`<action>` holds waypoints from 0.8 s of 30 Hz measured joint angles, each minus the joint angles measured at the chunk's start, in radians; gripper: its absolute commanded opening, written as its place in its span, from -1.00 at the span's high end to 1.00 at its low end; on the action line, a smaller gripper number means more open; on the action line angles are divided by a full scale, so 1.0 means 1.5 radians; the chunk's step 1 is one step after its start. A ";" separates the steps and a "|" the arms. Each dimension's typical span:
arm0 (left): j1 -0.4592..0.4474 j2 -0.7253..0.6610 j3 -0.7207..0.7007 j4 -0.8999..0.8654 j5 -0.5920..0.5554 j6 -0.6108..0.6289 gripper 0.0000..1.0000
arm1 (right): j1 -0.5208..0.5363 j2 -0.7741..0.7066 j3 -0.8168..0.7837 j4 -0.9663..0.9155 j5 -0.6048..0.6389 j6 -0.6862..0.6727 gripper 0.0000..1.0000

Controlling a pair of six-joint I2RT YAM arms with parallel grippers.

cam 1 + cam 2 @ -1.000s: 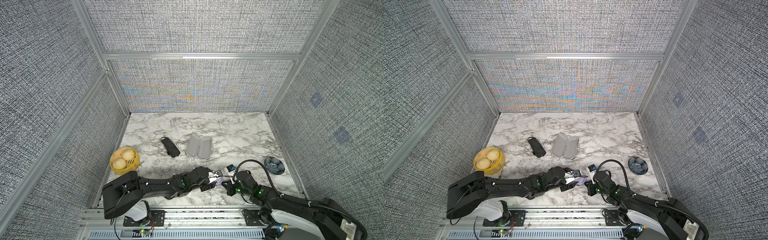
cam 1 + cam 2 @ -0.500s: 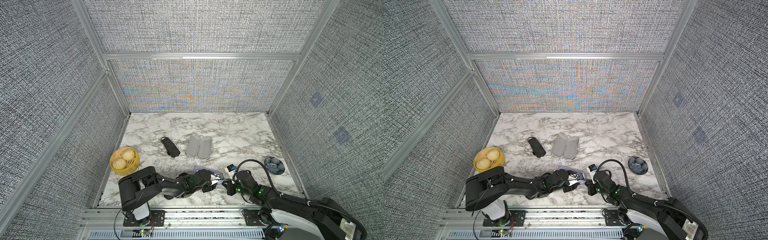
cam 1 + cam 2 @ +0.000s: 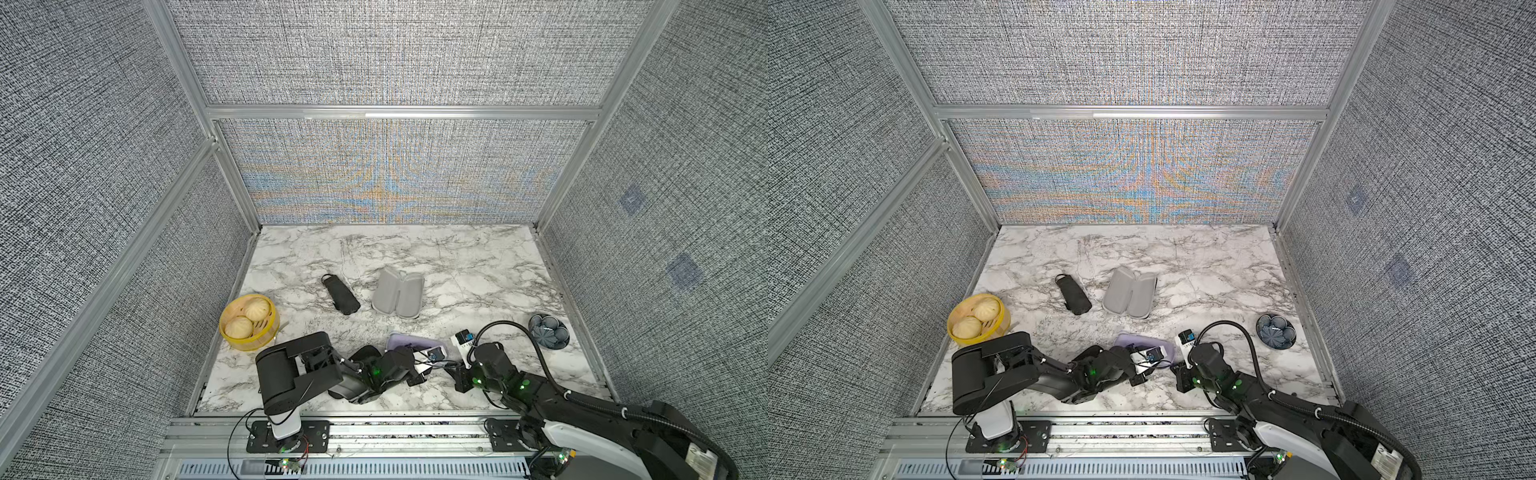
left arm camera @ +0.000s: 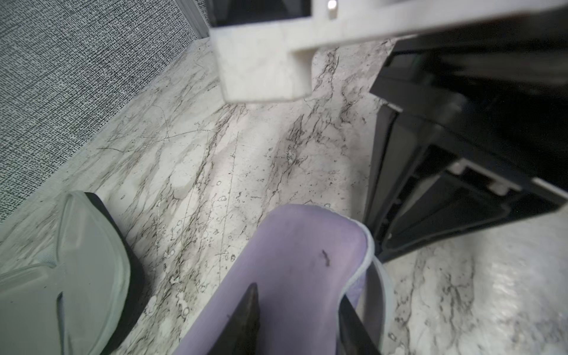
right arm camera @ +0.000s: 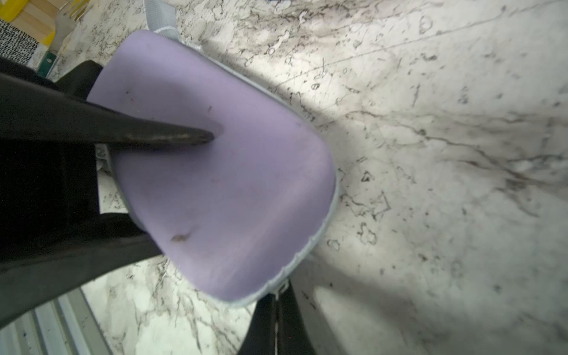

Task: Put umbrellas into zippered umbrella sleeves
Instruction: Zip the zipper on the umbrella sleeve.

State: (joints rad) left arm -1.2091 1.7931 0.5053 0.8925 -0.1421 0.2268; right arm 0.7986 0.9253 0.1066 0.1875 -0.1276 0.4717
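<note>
Left gripper [image 4: 298, 295]: pinching the lavender umbrella sleeve [image 5: 230, 184], at six o'clock on the table.
Right gripper [image 5: 275, 310]: pressed together at its zip edge [image 5: 307, 255].
Handling: likely a light, stiffish shell; you should grip its flanks.

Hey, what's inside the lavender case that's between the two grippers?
Only the outer shell of the lavender case and its pale zip edge show. The shell covers the inside, so whether an umbrella is in there cannot be seen.

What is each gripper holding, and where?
Left gripper: the lavender rigid clamshell case, clamped across its shell near a rounded end. Right gripper: shut at that case's zip edge; a hold cannot be told.
</note>
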 measured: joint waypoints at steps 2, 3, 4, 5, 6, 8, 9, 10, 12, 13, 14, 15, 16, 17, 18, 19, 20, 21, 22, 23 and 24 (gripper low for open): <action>0.000 0.011 -0.001 0.016 -0.004 -0.007 0.31 | 0.021 -0.008 0.001 -0.008 0.000 0.003 1.00; -0.001 0.017 -0.004 0.026 -0.005 -0.011 0.32 | 0.033 -0.014 0.004 -0.014 0.001 0.007 1.00; -0.001 0.020 -0.008 0.039 -0.005 -0.013 0.32 | 0.043 -0.018 0.008 -0.019 0.005 0.012 1.00; -0.001 0.023 -0.012 0.051 -0.005 -0.015 0.33 | 0.054 -0.022 0.013 -0.026 0.012 0.014 1.00; -0.001 0.025 -0.016 0.061 -0.004 -0.017 0.34 | 0.063 -0.026 0.016 -0.034 0.020 0.018 1.00; -0.001 0.030 -0.018 0.075 -0.004 -0.020 0.33 | 0.080 -0.028 0.021 -0.045 0.040 0.023 1.00; -0.001 0.033 -0.018 0.080 -0.004 -0.022 0.34 | 0.088 -0.027 0.023 -0.048 0.050 0.027 1.00; -0.001 0.036 -0.019 0.085 -0.004 -0.022 0.34 | 0.094 -0.024 0.024 -0.048 0.058 0.030 1.00; -0.001 0.040 -0.021 0.097 -0.004 -0.027 0.35 | 0.105 -0.004 0.030 -0.042 0.072 0.036 1.00; -0.001 0.040 -0.022 0.100 -0.003 -0.028 0.35 | 0.110 0.009 0.032 -0.036 0.076 0.039 1.00; -0.001 0.040 -0.022 0.099 -0.003 -0.032 0.35 | 0.116 0.027 0.035 -0.024 0.082 0.043 1.00; -0.001 0.036 -0.023 0.099 0.000 -0.035 0.34 | 0.122 0.048 0.038 -0.011 0.087 0.046 1.00; -0.001 0.032 -0.024 0.098 0.002 -0.037 0.34 | 0.126 0.065 0.041 -0.002 0.091 0.049 1.00; -0.001 0.026 -0.026 0.093 0.005 -0.042 0.32 | 0.128 0.082 0.045 0.008 0.095 0.052 1.00; -0.001 0.018 -0.028 0.084 0.007 -0.046 0.26 | 0.128 0.095 0.048 0.016 0.095 0.053 1.00; 0.000 0.011 -0.031 0.079 0.008 -0.051 0.17 | 0.126 0.104 0.050 0.023 0.094 0.053 1.00; 0.001 0.001 -0.033 0.068 0.012 -0.058 0.03 | 0.120 0.109 0.050 0.033 0.086 0.053 1.00; 0.001 -0.008 -0.035 0.057 0.017 -0.068 -0.10 | 0.109 0.111 0.049 0.038 0.073 0.053 1.00; 0.001 -0.017 -0.037 0.049 0.023 -0.075 -0.23 | 0.098 0.111 0.047 0.042 0.061 0.052 1.00; 0.001 -0.028 -0.041 0.040 0.028 -0.087 -0.40 | 0.083 0.111 0.046 0.042 0.046 0.051 1.00; 0.001 -0.039 -0.043 0.031 0.035 -0.100 -0.59 | 0.069 0.111 0.045 0.041 0.034 0.048 1.00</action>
State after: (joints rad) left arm -1.2076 1.7340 0.4408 0.9394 -0.0895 0.0772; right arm 0.9028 1.0920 0.1741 0.2485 -0.0772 0.5442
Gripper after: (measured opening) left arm 0.667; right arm 0.049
